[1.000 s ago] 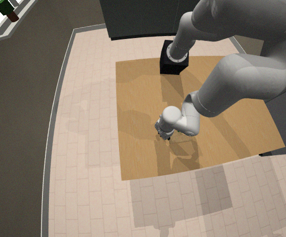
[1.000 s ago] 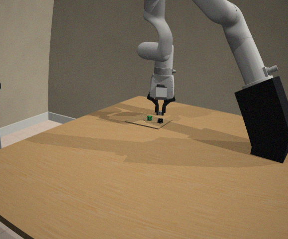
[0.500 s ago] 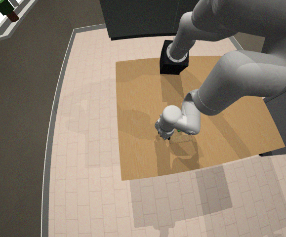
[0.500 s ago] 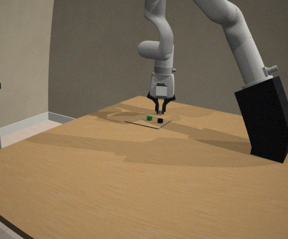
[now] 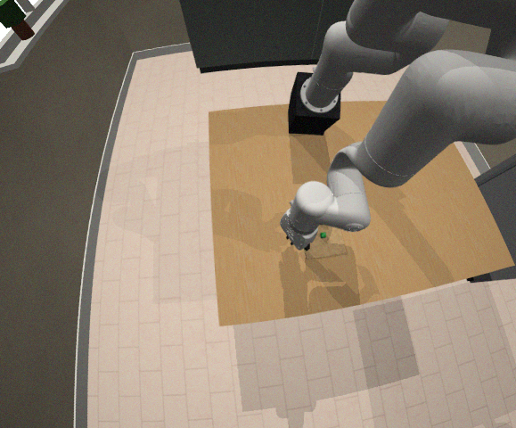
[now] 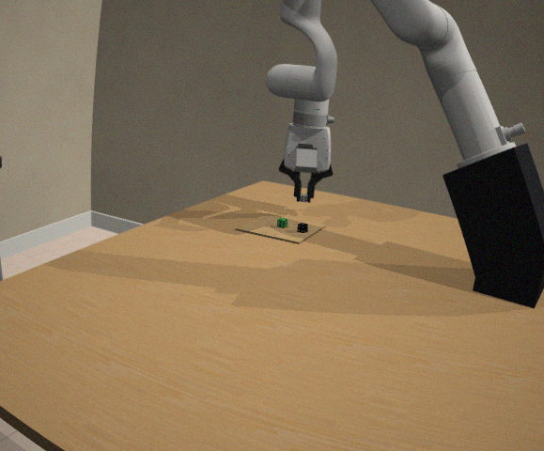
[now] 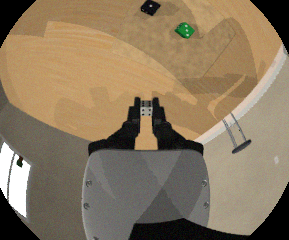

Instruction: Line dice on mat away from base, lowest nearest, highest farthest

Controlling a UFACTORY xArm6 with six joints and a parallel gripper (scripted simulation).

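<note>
Green die (image 6: 282, 222) and black die (image 6: 303, 226) rest on mat (image 6: 267, 235), near each other. Jaws of gripper (image 6: 303, 196) nearly closed on pale die (image 6: 303, 197), held above table (image 6: 262, 364). Left: place third die in line, release. Numbers unreadable.

The light-brown wood-grain surface (image 6: 272, 368) carries a thin, flat tan square mat (image 6: 267, 233) and the arm's black block pedestal (image 6: 529, 272), well apart from each other.
</note>
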